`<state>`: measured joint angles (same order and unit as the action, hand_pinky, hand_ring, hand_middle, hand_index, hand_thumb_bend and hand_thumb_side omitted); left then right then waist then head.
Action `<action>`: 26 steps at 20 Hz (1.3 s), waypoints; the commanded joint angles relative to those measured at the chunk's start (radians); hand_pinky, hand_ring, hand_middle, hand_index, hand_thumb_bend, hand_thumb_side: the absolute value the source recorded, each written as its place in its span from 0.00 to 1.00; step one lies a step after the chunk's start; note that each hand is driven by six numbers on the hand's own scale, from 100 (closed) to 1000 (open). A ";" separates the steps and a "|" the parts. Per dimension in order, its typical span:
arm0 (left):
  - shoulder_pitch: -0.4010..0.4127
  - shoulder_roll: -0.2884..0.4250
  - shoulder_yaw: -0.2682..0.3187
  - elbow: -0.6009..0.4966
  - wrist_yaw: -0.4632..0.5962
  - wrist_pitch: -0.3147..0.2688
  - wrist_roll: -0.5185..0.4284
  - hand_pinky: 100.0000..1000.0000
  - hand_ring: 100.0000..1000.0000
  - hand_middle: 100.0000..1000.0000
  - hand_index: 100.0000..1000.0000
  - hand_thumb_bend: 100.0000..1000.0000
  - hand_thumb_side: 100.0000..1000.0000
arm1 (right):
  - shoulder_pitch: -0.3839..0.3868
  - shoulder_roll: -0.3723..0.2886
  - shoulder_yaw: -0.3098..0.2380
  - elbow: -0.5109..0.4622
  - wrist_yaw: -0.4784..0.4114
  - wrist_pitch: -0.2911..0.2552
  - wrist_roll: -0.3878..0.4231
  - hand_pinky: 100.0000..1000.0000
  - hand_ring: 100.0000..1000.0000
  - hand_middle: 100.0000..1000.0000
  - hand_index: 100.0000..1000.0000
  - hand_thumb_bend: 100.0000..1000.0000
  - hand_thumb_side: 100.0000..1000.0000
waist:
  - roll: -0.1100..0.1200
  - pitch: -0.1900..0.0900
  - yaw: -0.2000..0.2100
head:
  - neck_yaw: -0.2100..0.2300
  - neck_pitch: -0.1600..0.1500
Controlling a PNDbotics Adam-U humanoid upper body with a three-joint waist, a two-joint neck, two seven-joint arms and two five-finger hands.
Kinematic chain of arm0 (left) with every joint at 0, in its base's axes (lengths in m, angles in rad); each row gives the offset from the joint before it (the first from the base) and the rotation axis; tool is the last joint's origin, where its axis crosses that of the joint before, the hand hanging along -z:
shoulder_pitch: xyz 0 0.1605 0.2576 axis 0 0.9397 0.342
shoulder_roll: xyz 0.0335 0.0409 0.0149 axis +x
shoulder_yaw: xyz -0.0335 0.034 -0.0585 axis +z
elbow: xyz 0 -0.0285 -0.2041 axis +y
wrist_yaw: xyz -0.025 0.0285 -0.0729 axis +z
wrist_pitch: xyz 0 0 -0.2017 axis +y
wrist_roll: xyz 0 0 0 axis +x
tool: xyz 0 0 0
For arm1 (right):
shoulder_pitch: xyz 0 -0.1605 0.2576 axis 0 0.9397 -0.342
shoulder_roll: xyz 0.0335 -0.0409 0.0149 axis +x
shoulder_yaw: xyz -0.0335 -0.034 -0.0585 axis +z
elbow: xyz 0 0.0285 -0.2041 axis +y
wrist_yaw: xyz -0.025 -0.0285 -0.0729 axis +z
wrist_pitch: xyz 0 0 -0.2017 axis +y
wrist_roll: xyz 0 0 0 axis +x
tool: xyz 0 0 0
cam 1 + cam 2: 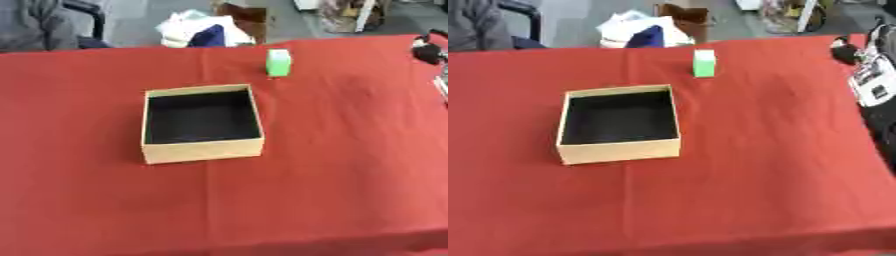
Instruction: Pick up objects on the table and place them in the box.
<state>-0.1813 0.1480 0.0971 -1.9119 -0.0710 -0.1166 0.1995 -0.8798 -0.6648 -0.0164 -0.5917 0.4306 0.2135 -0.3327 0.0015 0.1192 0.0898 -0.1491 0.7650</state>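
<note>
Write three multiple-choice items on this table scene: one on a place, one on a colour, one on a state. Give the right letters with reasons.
1. Where does the small green block stand relative to the open tan cardboard box?
A. inside it
B. beyond it, toward the far right
C. in front of it

2. What colour is the tablecloth?
A. red
B. blue
C. white

3. What is the box's state?
A. closed
B. open, nothing seen inside
C. open, full

Answers: 1 B, the block stands apart, nearer the far edge. 2 A, the cloth is red all over. 3 B, only the dark interior shows.
</note>
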 commanded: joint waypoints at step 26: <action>-0.063 -0.005 -0.040 -0.024 0.017 -0.008 -0.053 0.56 0.65 0.57 0.71 0.00 0.42 | -0.171 0.071 0.044 -0.049 0.416 -0.024 0.526 0.81 1.00 1.00 1.00 0.00 0.26 | -0.006 0.040 0.114 | -0.195 -0.041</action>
<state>-0.2298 0.1383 0.0594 -1.9178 -0.0566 -0.1224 0.1508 -1.0228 -0.5806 0.0261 -0.6156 0.8208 0.1927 0.1793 -0.0043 0.1725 0.2046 -0.3373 0.7360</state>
